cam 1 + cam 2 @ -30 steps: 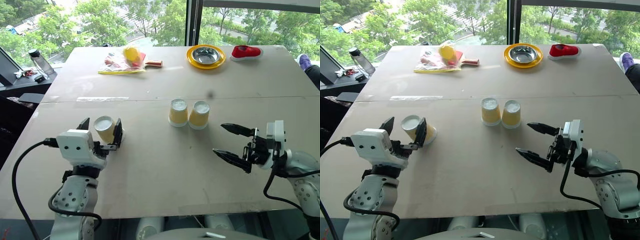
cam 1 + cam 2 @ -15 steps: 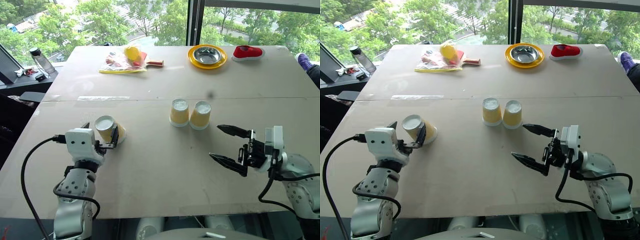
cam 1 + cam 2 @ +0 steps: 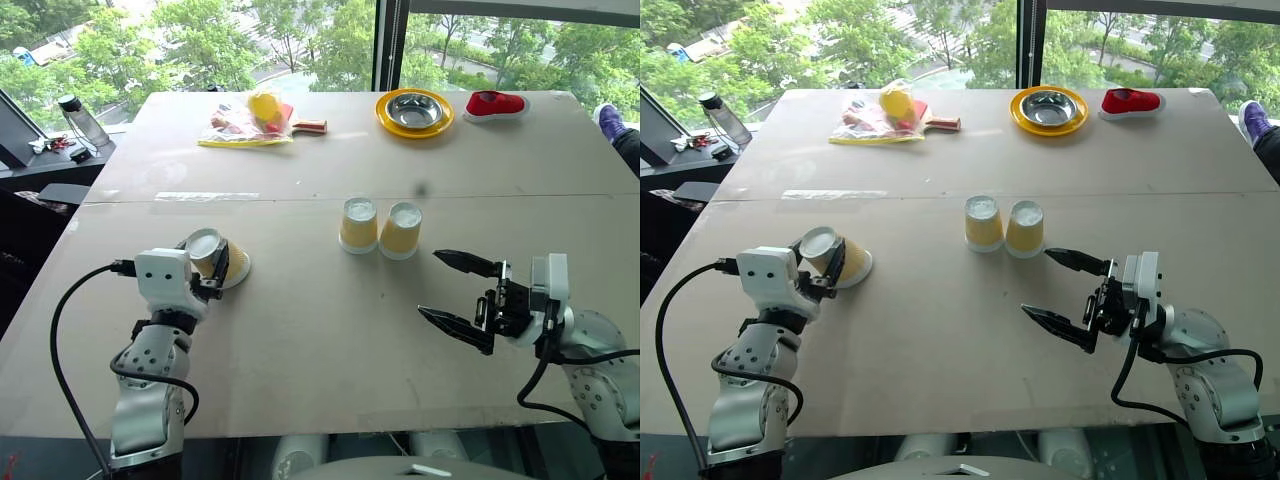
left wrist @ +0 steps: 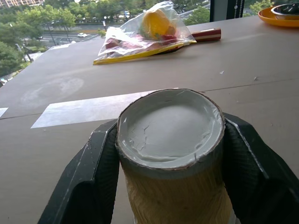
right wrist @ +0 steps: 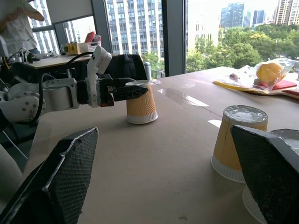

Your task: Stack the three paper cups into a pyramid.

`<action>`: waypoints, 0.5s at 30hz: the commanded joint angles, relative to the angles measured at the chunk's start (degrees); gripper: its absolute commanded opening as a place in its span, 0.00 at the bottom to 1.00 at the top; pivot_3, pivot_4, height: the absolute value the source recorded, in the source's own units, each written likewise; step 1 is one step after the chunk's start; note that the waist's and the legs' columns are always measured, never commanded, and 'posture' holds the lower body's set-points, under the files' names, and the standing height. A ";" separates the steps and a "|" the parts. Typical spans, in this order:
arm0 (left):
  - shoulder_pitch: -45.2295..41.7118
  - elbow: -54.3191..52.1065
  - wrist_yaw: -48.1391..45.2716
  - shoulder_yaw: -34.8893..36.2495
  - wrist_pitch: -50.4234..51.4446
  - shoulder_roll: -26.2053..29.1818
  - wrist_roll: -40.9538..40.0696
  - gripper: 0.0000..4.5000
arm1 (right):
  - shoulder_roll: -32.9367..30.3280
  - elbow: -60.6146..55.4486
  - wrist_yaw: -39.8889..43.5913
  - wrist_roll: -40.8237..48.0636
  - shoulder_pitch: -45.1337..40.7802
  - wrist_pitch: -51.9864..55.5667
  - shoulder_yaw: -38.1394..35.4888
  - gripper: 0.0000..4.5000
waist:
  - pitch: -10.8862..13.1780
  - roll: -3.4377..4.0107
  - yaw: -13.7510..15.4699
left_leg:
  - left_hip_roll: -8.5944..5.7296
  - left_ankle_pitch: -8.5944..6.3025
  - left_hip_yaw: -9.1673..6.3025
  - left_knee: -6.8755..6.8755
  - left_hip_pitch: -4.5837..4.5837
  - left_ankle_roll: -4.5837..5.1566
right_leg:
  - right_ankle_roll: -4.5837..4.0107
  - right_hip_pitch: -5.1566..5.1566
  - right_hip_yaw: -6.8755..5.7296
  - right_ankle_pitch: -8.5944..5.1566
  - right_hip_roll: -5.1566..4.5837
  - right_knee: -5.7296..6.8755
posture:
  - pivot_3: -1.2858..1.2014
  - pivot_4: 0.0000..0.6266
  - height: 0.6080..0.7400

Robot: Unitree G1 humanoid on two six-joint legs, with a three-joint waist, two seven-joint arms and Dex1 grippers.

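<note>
Clamping the lone upturned cup (image 3: 217, 257) near the table's (image 3: 320, 330) left edge, the left gripper (image 3: 208, 268) could crush its thin wall, or perhaps nudge the paired cups (image 3: 379, 227) while the right gripper (image 3: 462, 300) waits open.

A: From where do I look with the head pair?

B: From above, forward and down over the table (image 3: 300, 330), both eyes sharing it all.

A: And my wrists?

B: The left sits very near one cup (image 4: 170, 154), facing the far edge. The right looks low across the table to that same cup.
</note>
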 commanded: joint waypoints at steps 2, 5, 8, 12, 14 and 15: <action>-4.59 -1.61 -4.57 -0.21 -1.44 4.36 -1.75 0.53 | 0.09 -1.59 -0.30 0.95 0.51 -1.51 -1.29 1.00 | 0.00 0.00 0.13 | 0.00 0.00 -0.04 0.00 -0.01 0.00 | 0.00 0.00 -0.05 0.00 0.00 0.01 | 0.52 0.24 1.00; -10.46 -1.02 -10.35 -2.09 0.99 7.24 -5.87 0.53 | 0.46 -0.68 -1.53 0.74 0.36 -2.27 -2.67 1.00 | 0.00 0.00 0.26 | -0.01 0.00 -0.06 0.00 -0.05 0.00 | 0.00 0.00 -0.09 0.00 0.00 0.00 | 0.52 0.24 1.00; -23.03 1.38 -18.72 -6.45 7.36 10.15 -12.84 0.53 | 1.91 1.14 -5.33 1.01 -0.63 -3.18 -5.57 1.00 | 0.03 -0.04 0.95 | -0.08 0.01 -0.12 0.03 -0.09 -0.01 | 0.00 0.01 -0.18 0.00 -0.02 0.02 | 0.52 0.24 1.00; -38.42 7.65 -23.91 -11.90 12.51 8.25 -16.61 0.53 | 3.18 2.06 -9.30 0.85 -0.87 -3.39 -8.06 1.00 | 0.03 -0.04 1.25 | -0.24 0.01 -0.15 0.17 -0.14 -0.01 | 0.02 0.03 -0.21 0.01 0.01 0.02 | 0.52 0.24 1.00; -45.06 12.04 -26.18 -15.43 13.81 6.38 -16.19 0.53 | 3.63 2.29 -10.41 -0.32 -0.57 -4.36 -8.32 1.00 | 0.03 -0.04 1.09 | -0.25 0.02 -0.12 0.16 -0.13 -0.03 | 0.04 0.02 -0.16 0.00 0.02 0.01 | 0.52 0.24 1.00; -47.39 13.84 -27.03 -16.71 14.07 5.64 -15.79 0.53 | 3.72 2.13 -10.68 -0.66 -0.33 -4.64 -8.37 1.00 | 0.04 -0.03 1.00 | -0.25 0.02 -0.14 0.15 -0.14 -0.03 | 0.05 0.02 -0.19 0.00 0.04 0.00 | 0.52 0.24 1.00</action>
